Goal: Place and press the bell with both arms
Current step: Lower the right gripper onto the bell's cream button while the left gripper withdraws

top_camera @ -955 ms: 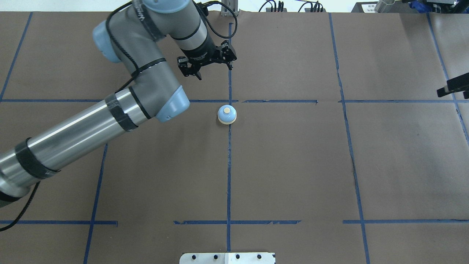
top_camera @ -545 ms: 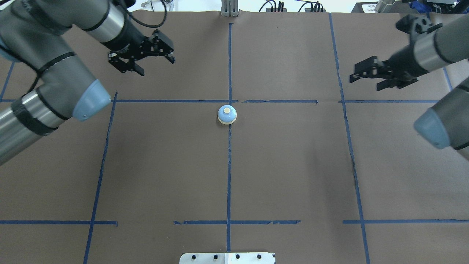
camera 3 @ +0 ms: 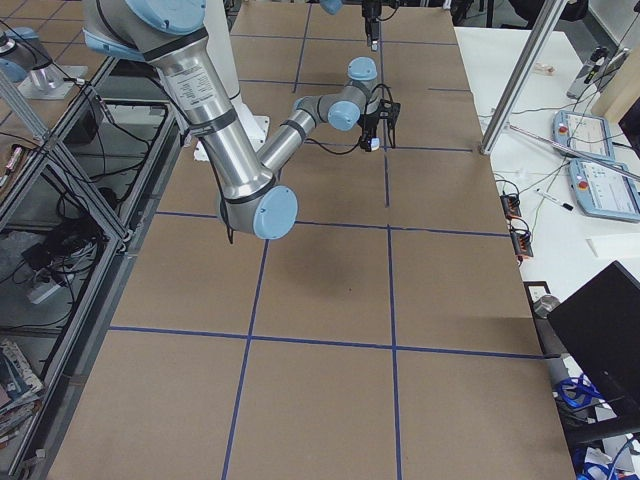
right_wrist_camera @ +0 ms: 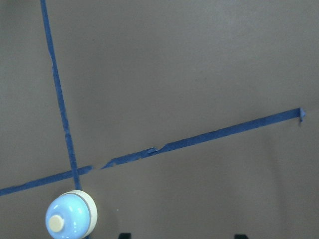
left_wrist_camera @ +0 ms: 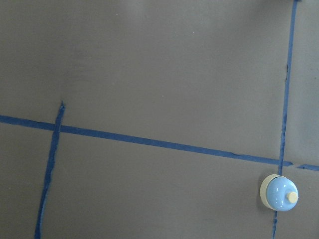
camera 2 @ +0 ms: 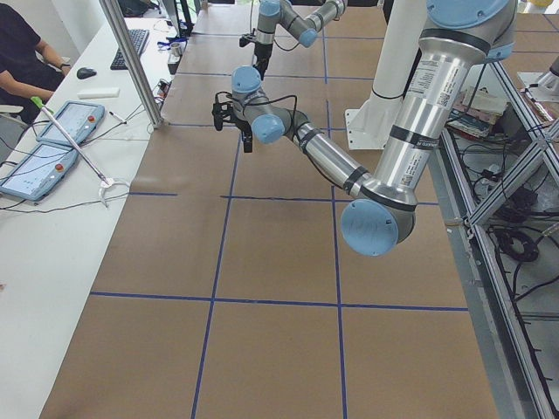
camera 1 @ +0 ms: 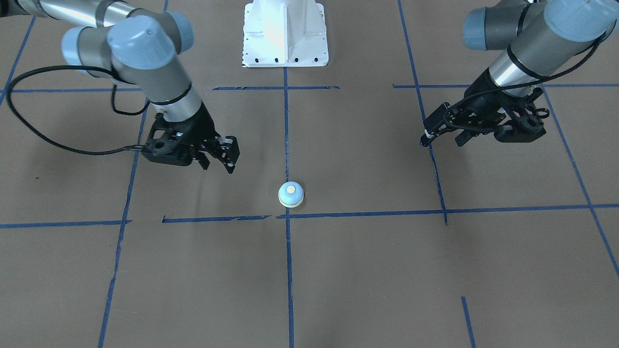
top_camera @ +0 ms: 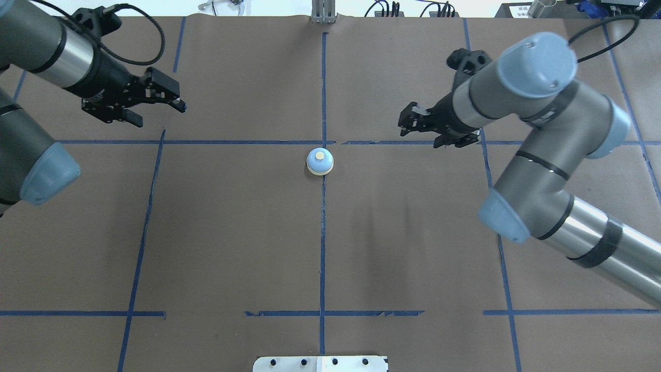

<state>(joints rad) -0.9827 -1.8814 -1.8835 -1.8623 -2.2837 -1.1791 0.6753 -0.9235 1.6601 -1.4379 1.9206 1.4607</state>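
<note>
Sitting between left tool (top_camera: 161, 113) and right tool (top_camera: 419, 132): bell (top_camera: 320, 161).

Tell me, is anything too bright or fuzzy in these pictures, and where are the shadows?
Front-facing view: the white pedestal glares, its middle washed out. Overhead view: a faint, soft-edged shadow darkens the table just right of the middle tape line, below the bell. Both wrist views: the bell looks sharp, not fuzzy.

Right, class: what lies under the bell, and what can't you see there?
The bell stands on the brown paper, over a blue tape line beside a crossing. The tape and paper directly beneath its cream base are covered, so unseen.
</note>
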